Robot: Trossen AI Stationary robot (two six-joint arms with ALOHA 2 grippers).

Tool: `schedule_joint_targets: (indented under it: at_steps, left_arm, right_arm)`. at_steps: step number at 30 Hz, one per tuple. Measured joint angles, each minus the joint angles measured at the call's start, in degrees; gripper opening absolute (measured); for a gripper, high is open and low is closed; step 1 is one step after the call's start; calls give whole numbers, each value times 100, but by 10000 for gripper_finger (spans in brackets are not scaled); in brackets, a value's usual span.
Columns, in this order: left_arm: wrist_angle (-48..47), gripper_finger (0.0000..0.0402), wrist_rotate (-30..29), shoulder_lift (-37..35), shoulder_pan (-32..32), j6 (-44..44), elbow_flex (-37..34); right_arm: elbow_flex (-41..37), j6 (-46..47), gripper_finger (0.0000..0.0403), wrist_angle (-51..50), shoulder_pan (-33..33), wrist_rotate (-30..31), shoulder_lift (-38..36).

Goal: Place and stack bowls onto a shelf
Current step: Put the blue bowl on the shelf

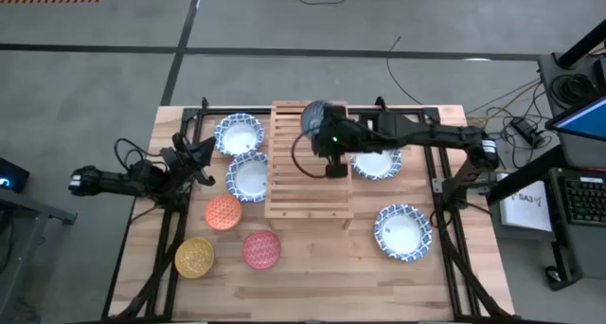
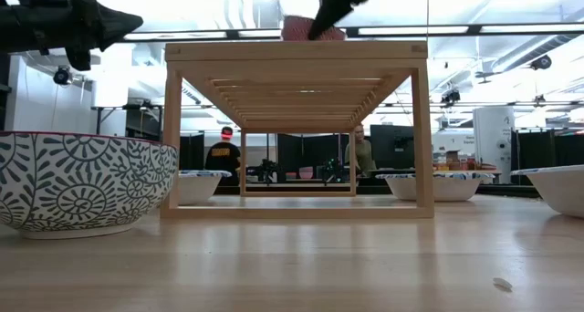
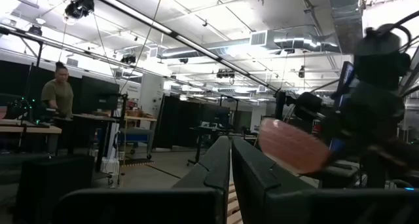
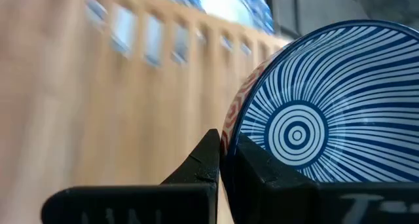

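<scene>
Blue-grey bowl (image 1: 315, 118) tilted above the slatted shelf's (image 1: 308, 187) far end, rim pinched in right pincer (image 4: 224, 160); left pincer (image 1: 194, 160) clenched empty, left of shelf over bench (image 1: 331, 277).

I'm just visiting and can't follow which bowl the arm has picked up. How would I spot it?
Find the wooden shelf in the middle of the table. Above its far end, the right gripper pinches the rim of a small blue-grey bowl. It is the only bowl off the table, with thin blue lines fanning from a bullseye inside.
</scene>
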Motion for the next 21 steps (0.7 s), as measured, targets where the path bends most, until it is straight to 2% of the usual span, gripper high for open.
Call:
schedule_joint_targets:
  at_steps: [4,10,15,21]
  left_arm:
    - [-20,0,-2,0,-1,173,0]
    - [-39,0,-2,0,0,217,0]
    - [-46,0,-2,0,0,217,0]
    - [-48,0,-2,0,-1,217,0]
  right_arm:
    - [473,-116,13,-277,-216,68,417]
    - [1142,-414,13,-401,-420,-368,1061]
    - [1722,-343,13,-1069,-680,-502,1503]
    - [1985,-26,13,-1448,-957,-1166,1710]
